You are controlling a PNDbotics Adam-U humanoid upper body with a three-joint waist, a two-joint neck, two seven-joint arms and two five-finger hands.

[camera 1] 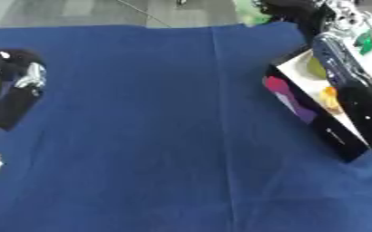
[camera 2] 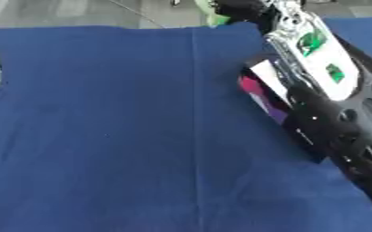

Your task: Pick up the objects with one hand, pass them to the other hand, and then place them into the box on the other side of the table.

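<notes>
The black-walled box with a white floor sits on the right side of the blue cloth-covered tabletop, its long axis running diagonally from the far middle toward the near right. Inside it, small yellowish and orange things lie on the white floor, and a pink and purple patch marks its outer wall. The right arm reaches from the near right edge along that same diagonal, passing right over the box; its black right hand sits beyond the box's far end, next to a green shape at the tabletop's far edge. Its fingers are curled round that green shape. The left hand moves in the air at the left edge, well apart from the box; its finger state is unclear. No loose object shows on the cloth, so the right arm is judged far nearer for any placing into the box.
</notes>
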